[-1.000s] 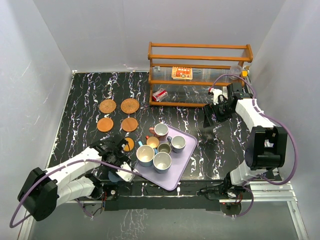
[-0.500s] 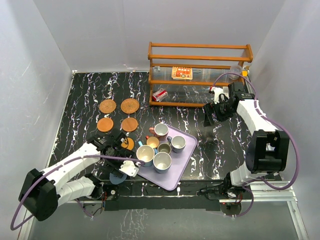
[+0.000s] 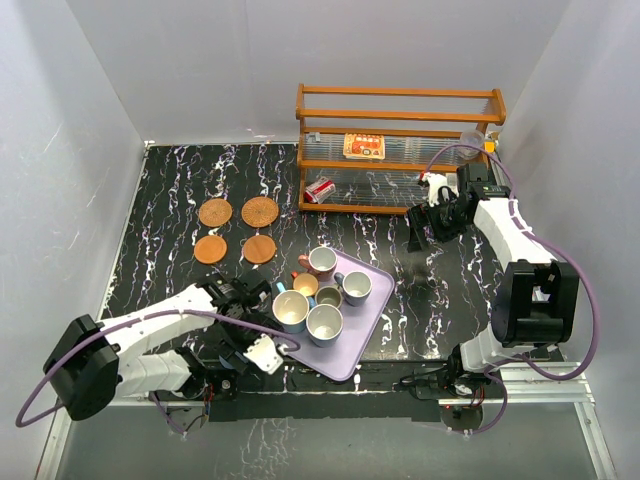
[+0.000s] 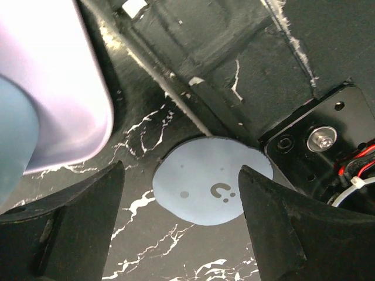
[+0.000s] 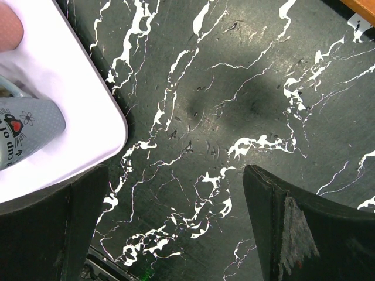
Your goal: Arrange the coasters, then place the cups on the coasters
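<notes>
While both grippers stand with their jaws spread wide and hold nothing, the black marbled table (image 3: 170,200) carries everything else. At its far edge stands a wooden rack (image 3: 400,118), with a printed packet (image 3: 363,146) on a shelf and a red-and-white can (image 3: 320,190) lying below. A lilac tray (image 3: 352,352) sits near the front between the arms. Six cups (image 3: 324,324) are crowded on it, none of them on a coaster.

The right gripper (image 5: 176,181) hangs over bare table beside a corner of the tray. The left gripper (image 4: 181,175) is low at the table's near edge, by the tray's left corner. A blue coaster (image 4: 211,187) lies flat on the table between its fingers (image 4: 64,228), with a gap on one side only. Four more coasters (image 3: 260,211) form a square block on the far left, well apart from the tray.
</notes>
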Tool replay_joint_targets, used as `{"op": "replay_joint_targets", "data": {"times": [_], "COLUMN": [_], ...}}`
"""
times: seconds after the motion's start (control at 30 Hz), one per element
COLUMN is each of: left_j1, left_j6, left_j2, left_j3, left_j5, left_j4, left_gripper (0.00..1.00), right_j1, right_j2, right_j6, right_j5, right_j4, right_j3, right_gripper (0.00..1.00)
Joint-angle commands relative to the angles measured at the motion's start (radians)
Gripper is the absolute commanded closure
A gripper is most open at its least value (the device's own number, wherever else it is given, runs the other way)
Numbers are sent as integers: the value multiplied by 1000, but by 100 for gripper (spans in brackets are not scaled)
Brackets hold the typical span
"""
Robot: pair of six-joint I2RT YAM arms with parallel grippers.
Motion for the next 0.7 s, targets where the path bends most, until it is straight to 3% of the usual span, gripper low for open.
{"op": "replay_joint_targets", "data": {"times": [0.0,0.27,0.67], "left_j1": [-54,-161,-206], "left_j6": [38,-59,-73], "left_j2": [25,36,39], "left_j3": [33,12,-57], "left_j5": [63,48,-9], "left_j4": [-36,38,109], "left_gripper": [23,26,25], "right_j1": [-4,-4,-4], "right_j2": [-23,-26,-21], "right_j6": [-10,-4,-4], "right_j5": [1,24,49], "right_j4": [5,8,20], "right_j3": [38,34,15], "right_gripper": [2,2,2]}}
